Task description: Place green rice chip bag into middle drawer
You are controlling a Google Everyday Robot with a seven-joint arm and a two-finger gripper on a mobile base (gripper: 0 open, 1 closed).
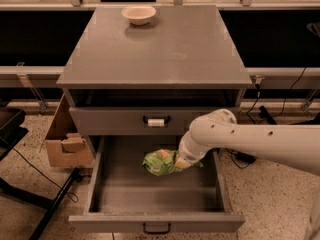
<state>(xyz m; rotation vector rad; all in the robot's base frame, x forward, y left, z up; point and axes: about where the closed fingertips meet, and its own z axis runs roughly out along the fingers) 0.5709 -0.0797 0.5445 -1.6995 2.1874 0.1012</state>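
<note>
The green rice chip bag (159, 163) is a crumpled bright-green foil bag, over the grey floor of the open middle drawer (150, 193), near its back centre. My gripper (179, 162) comes in from the right on a white arm and is opening at the bag's right end. I cannot tell whether the bag touches the drawer floor. The drawer is pulled out wide, with its black loop handle (156, 228) at the front edge.
A closed grey drawer front with a white-tagged handle (156, 121) sits just above the open drawer. A cream bowl (138, 14) stands at the back of the cabinet top. A cardboard box (67, 144) is on the floor to the left. Cables lie at right.
</note>
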